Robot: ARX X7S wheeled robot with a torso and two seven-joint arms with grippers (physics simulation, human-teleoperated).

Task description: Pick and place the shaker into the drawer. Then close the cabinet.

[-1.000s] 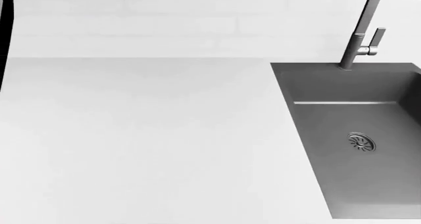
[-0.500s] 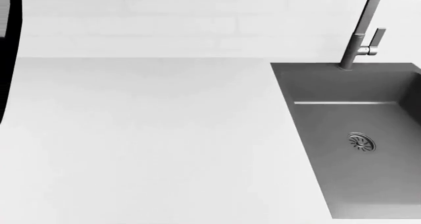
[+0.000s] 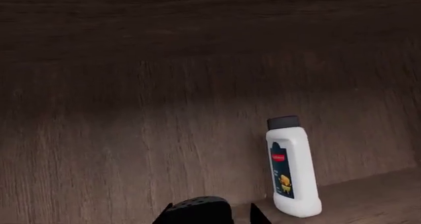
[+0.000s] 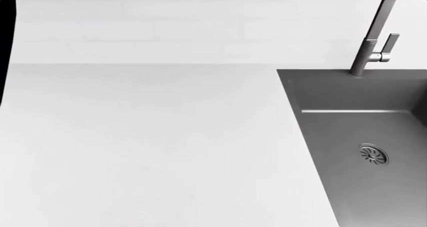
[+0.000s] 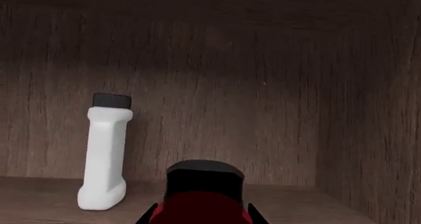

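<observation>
A white bottle stands upright on the wood floor of the cabinet (image 3: 131,110), cap up, right against the back wall, and the placing is still to be done. Each gripper has a shaker between its fingers. I can't tell if either gripper is spread or closed; taking the shakers out to the drawer is next.
</observation>
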